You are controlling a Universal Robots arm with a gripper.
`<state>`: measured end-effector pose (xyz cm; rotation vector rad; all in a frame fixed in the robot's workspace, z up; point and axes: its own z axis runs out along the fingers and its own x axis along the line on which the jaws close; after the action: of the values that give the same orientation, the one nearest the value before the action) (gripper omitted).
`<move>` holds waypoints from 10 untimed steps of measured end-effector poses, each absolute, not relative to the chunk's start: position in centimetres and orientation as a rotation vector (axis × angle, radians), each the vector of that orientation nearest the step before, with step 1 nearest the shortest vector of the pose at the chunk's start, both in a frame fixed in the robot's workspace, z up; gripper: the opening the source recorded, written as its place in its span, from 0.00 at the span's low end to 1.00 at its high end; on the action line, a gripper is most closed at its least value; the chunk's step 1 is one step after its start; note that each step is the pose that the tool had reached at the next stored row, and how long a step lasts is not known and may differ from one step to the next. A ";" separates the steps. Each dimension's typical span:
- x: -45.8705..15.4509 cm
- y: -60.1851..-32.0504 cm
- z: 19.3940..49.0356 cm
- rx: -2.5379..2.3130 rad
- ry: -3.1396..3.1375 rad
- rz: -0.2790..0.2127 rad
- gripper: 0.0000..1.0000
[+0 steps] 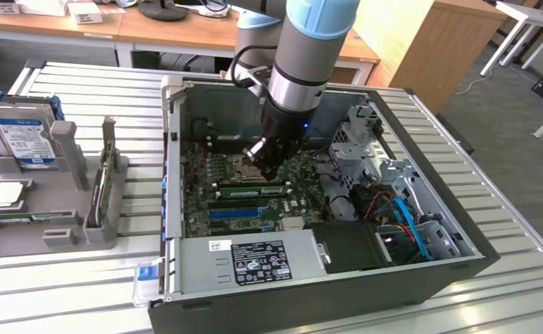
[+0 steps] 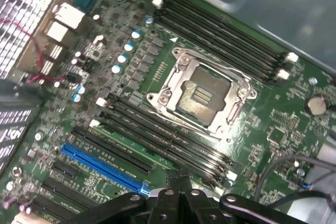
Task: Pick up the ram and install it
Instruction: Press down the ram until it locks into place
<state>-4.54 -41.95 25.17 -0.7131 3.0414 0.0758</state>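
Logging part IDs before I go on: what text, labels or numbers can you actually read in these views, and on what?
No text reads clearly enough to quote.
Power supply label: black with white print and marks, too small to read.
Small white sticker beside it: unreadable.
Hard drive label in the grey rack: blue and white, blurred.
Motherboard silkscreen, and the print by the blue slot: too small and blurred.
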 end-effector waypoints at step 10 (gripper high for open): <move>-4.5 -42.0 25.2 -0.466 3.085 0.073 0.11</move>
<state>-4.54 -41.95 25.17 -0.4661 3.0851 0.0733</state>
